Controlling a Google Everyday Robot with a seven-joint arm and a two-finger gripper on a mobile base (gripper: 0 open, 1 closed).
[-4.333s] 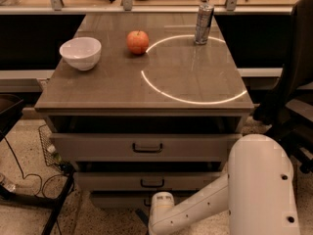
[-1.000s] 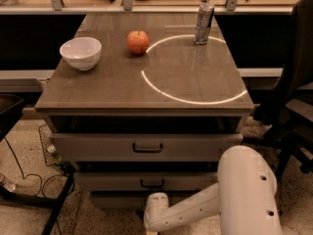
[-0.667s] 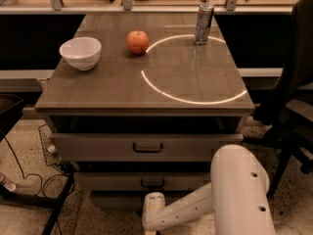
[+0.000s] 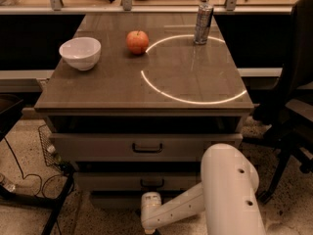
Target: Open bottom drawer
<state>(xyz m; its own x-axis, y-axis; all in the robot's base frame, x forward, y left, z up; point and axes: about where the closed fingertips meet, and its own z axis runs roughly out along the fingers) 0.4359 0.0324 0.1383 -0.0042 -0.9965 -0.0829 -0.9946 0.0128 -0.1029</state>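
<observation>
Bottom drawer (image 4: 115, 199): lowest front in the cabinet, under the middle drawer (image 4: 110, 181), with its centre covered by the white arm (image 4: 227, 190). Gripper (image 4: 154, 230) is low, right in front of it at the picture's bottom edge. It's about half open and closing; can't tell if it grips anything. Bowl (image 4: 79, 53), apple (image 4: 138, 41) and can (image 4: 203, 23) on top.

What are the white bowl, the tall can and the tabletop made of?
The white bowl is probably glazed ceramic, smooth and glossy, though plastic is possible. The can is likely metal, silvery with shiny streaks. The tabletop looks like polished wood-look laminate, since it mirrors a ring of light. The gripper sits low by the bottom drawer, mostly cut off.
</observation>
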